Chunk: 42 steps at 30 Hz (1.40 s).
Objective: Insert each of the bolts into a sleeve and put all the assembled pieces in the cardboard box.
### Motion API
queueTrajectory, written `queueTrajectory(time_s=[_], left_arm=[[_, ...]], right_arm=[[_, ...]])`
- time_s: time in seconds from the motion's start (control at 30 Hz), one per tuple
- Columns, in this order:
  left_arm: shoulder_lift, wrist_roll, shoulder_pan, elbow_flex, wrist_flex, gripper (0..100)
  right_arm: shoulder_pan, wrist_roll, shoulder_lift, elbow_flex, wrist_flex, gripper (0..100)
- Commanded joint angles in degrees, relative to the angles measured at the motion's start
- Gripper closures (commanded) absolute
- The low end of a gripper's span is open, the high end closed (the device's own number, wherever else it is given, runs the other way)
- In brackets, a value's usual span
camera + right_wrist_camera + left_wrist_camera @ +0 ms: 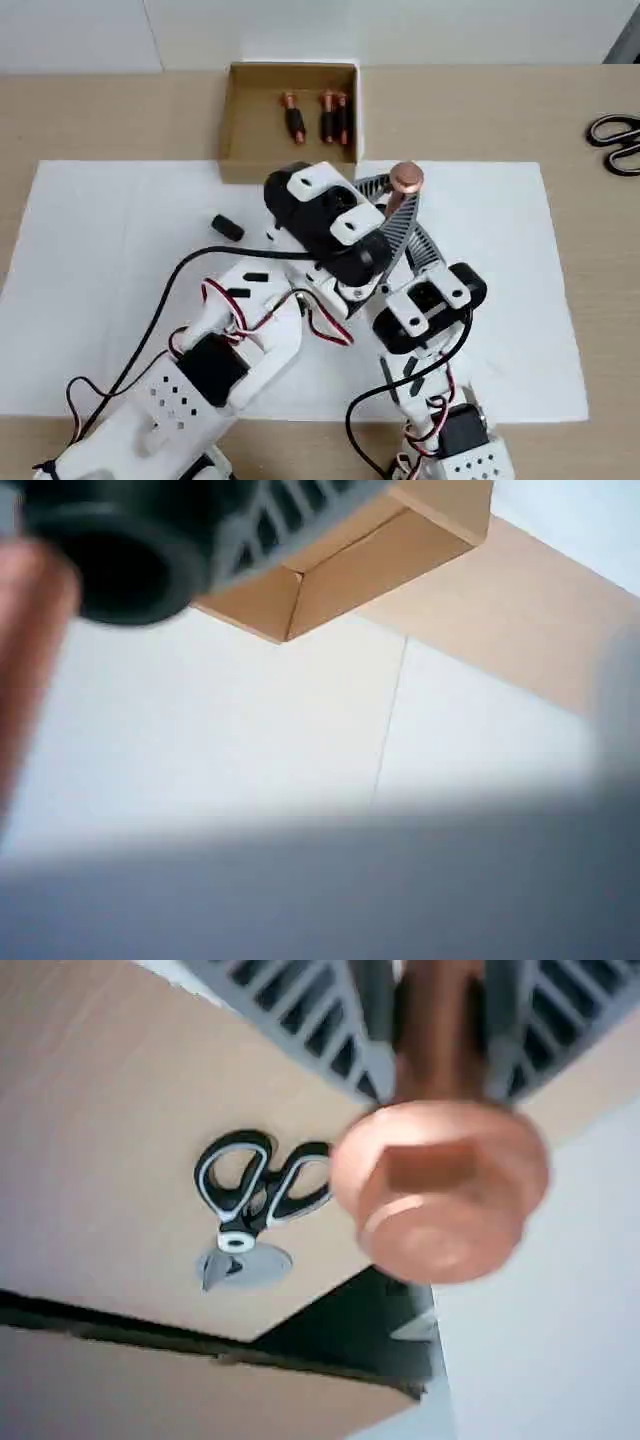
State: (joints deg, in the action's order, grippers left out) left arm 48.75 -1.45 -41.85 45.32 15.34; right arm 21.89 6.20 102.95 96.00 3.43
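Counter [100, 110]: pale wood.
Wall [300, 30]: plain white, behind the far edge of the wood.
Paper sheet [120, 260]: white, spread over the middle.
Scissors [615, 142]: black-handled, on bare wood, off the sheet.

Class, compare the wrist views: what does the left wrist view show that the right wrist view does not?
Only the left wrist view: scissors on the table. Only the right wrist view: a black sleeve and the cardboard box. Both: the copper bolt, ribbed grey fingers, white paper and the wooden table.
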Motion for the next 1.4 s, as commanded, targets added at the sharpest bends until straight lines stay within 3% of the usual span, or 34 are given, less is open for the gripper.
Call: queueTrajectory(time_s=[0.0,0.2,0.6,0.8,1.23,1.37], left_arm=[[0.4,0.0,0.4,-3.9,0.0,99],[2.5,-5.5,0.1,-3.4,0.1,99],[9.8,-5.7,0.2,5.1,-0.5,99],[9.7,-5.9,0.2,6.5,-9.4,99],[9.8,-6.0,0.2,10.6,-10.5,99],[9.7,-6.0,0.2,10.8,-16.4,99]], right_arm=[[0.0,0.4,0.9,0.4,0.1,99.4],[-2.3,0.4,0.9,0.4,0.1,99.4],[-2.2,0.4,0.9,0.4,0.0,99.4],[-2.2,0.4,0.9,0.4,0.0,99.4],[-2.2,0.4,0.9,0.4,0.0,99.4],[-2.2,0.4,0.9,0.4,0.0,99.4]])
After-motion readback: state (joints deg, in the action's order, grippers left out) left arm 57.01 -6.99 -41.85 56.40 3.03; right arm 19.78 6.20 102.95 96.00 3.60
